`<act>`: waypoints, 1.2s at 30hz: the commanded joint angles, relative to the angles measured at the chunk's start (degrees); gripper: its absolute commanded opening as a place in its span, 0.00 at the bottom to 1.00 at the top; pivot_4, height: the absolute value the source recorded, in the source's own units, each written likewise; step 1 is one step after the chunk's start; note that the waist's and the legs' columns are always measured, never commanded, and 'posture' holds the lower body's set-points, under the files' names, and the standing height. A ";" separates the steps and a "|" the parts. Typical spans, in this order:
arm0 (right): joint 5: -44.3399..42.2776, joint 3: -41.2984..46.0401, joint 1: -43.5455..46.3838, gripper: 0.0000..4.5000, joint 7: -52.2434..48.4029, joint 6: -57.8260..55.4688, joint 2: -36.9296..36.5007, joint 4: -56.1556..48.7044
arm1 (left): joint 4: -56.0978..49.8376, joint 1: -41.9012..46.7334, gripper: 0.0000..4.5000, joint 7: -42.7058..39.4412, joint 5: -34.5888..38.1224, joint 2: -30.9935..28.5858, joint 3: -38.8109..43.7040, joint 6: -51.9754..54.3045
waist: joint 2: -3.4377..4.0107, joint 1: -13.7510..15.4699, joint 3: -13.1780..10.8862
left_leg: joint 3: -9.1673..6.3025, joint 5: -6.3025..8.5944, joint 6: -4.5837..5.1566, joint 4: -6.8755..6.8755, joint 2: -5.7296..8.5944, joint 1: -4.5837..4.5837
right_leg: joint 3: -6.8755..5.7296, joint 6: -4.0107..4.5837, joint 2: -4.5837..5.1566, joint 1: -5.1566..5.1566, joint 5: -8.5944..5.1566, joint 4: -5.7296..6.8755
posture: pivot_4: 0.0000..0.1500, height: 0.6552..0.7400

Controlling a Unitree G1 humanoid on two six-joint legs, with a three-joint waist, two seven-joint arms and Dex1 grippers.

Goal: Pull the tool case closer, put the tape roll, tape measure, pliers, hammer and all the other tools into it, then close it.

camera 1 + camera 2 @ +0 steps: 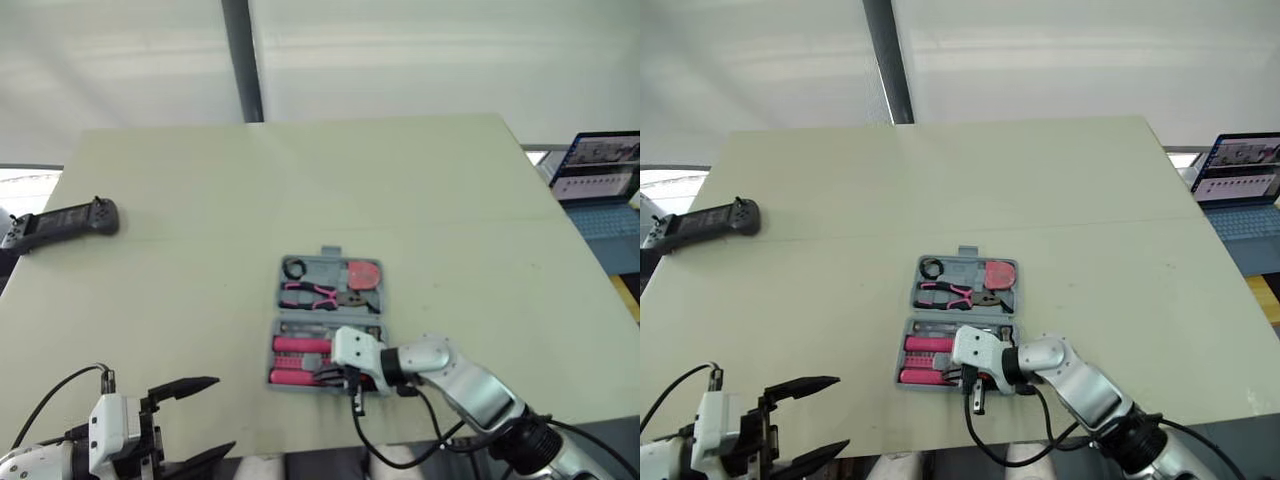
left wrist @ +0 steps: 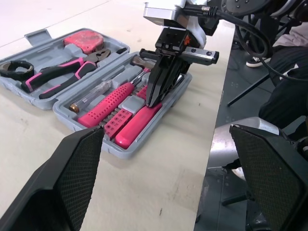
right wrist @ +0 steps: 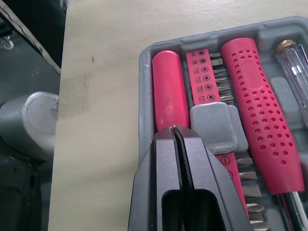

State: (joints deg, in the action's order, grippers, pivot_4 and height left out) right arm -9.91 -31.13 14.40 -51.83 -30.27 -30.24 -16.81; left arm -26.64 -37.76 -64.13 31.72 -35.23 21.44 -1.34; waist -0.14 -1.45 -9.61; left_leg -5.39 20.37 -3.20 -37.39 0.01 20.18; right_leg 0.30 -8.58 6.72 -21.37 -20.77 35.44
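Nearest us, the left jaws hang spread wide and empty at the near left of the bench [image 1: 200, 170], well apart from the tool case [image 3: 144, 106]. That case lies open at the near middle of the bench, close to its edge. Its far half carries the tape roll [image 1: 295, 267], pliers [image 1: 315, 293] and tape measure [image 1: 363, 275]. Its near half carries 2 pink handles, a bit rack [image 3: 204, 72] and a clear screwdriver [image 2: 91, 94].

The right jaws are clenched on nothing, tips down on the smooth pink handle [image 3: 169, 91], which we take for a screwdriver's, just beside the rack. We judge this a seating press. We should push straight down until the handle sits flush, keep off the bits, and check that nothing stands proud before swinging the far half over.

The bench is pale and matte. A black controller [image 1: 70, 220] lies at its left edge, a laptop [image 1: 600, 165] stands off to the right, and a dark post [image 1: 240, 60] rises against the white wall behind.
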 commanded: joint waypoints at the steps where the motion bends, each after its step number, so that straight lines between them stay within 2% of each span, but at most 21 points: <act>1: -5.17 7.77 -2.58 0.02 2.59 -3.00 1.11 -4.58 | -2.43 1.81 1.00 4.31 1.72 -1.57 0.41 5.88 | 0.01 0.27 -0.03 | -0.03 0.00 0.00 -0.02 0.00 0.02 | 0.00 0.00 0.00 0.00 0.00 0.01 | 1.00 1.00; 4: -8.77 15.31 -4.09 0.02 3.85 -4.45 0.04 -10.56 | -2.88 4.66 1.00 7.25 1.93 -1.54 0.09 8.47 | 0.09 0.57 -0.09 | -0.09 0.00 -0.01 -0.06 0.05 0.09 | 0.04 0.00 0.03 -0.06 0.00 0.04 | 1.00 1.00; 8: -15.03 24.40 -7.38 0.02 2.39 -12.40 -6.66 -17.96 | -3.01 6.68 1.00 8.93 1.37 -1.11 -0.39 10.09 | 0.08 1.16 -0.09 | -0.09 0.00 -0.01 -0.04 0.03 0.08 | 0.01 -0.01 0.01 -0.08 0.01 0.07 | 1.00 1.00; 11: -18.80 31.12 -12.65 0.02 1.36 -15.36 -11.54 -19.80 | -2.49 5.85 1.00 10.53 0.61 -0.17 0.46 10.47 | 0.07 1.41 -0.09 | -0.04 0.00 0.00 0.00 0.04 0.10 | -0.01 -0.01 0.00 -0.07 0.00 0.03 | 1.00 1.00; 14: -19.22 37.08 -19.61 0.21 0.00 -14.51 -15.88 -18.64 | 0.23 3.93 1.00 10.57 -1.42 0.51 1.54 8.90 | 0.06 1.46 -0.10 | 0.05 0.00 0.01 -0.05 0.04 0.10 | 0.00 -0.01 -0.01 -0.03 0.00 0.00 | 1.00 1.00; 19: -18.48 43.81 -30.17 0.76 -2.97 -9.64 -19.29 -15.31 | 3.42 2.29 1.00 11.04 -2.33 2.37 2.85 6.85 | 0.03 1.48 -0.10 | 0.19 0.00 0.08 -0.09 0.03 0.03 | 0.04 -0.01 -0.02 0.02 0.00 0.01 | 1.00 1.00; 20: -18.00 44.89 -32.20 0.78 -3.46 -8.65 -19.69 -14.54 | 3.71 2.24 1.00 11.58 -2.57 2.76 3.19 6.59 | -0.01 1.44 -0.09 | 0.19 0.01 0.08 -0.09 0.03 0.03 | 0.04 -0.01 -0.02 0.02 0.00 0.01 | 1.00 1.00; 21: -17.68 45.72 -33.49 0.94 -3.54 -8.14 -19.88 -13.94 | 3.93 2.25 1.00 11.95 -2.90 3.00 3.42 6.20 | 0.00 1.48 -0.08 | 0.18 0.00 0.09 -0.10 0.02 0.02 | 0.04 -0.01 -0.03 0.03 0.00 0.01 | 1.00 1.00; 22: -17.55 46.42 -34.47 1.00 -3.48 -7.68 -19.90 -13.45 | 4.20 2.32 1.00 12.10 -3.36 3.15 3.51 5.60 | 0.00 1.48 -0.08 | 0.19 0.01 0.10 -0.11 0.02 0.02 | 0.05 -0.01 -0.02 0.04 0.00 0.02 | 1.00 1.00; 29: -16.90 47.19 -37.16 1.00 -1.73 -6.27 -19.52 -12.64 | 5.65 2.57 1.00 11.94 -5.42 3.77 2.44 2.73 | -0.04 1.54 -0.10 | 0.18 0.01 0.10 -0.19 0.03 0.01 | 0.05 -0.01 -0.03 0.10 0.00 0.01 | 1.00 1.00; 35: -18.09 45.93 -33.41 1.00 1.40 -12.35 -19.41 -12.24 | 5.16 7.81 1.00 17.40 -6.30 2.74 1.50 8.39 | -0.04 1.68 -0.10 | 0.13 0.01 0.10 -0.23 0.03 0.01 | 0.04 -0.01 -0.03 0.13 0.01 0.02 | 1.00 1.00; 36: -18.21 45.50 -31.94 0.94 1.95 -13.31 -19.25 -11.76 | 5.13 9.35 0.94 16.91 -5.08 2.03 1.09 10.06 | -0.04 1.69 -0.10 | 0.12 0.01 0.10 -0.26 0.03 0.01 | 0.04 -0.02 -0.03 0.14 0.01 0.04 | 1.00 1.00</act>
State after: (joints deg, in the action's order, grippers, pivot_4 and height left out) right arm -27.03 14.02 -18.68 -51.02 -42.26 -49.75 -28.65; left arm -20.35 -29.48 -47.41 25.22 -32.07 22.78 7.06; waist -0.17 0.24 -9.71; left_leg -5.29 20.38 -3.10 -37.69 0.05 20.19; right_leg 0.34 -8.59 6.69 -21.23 -20.76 35.52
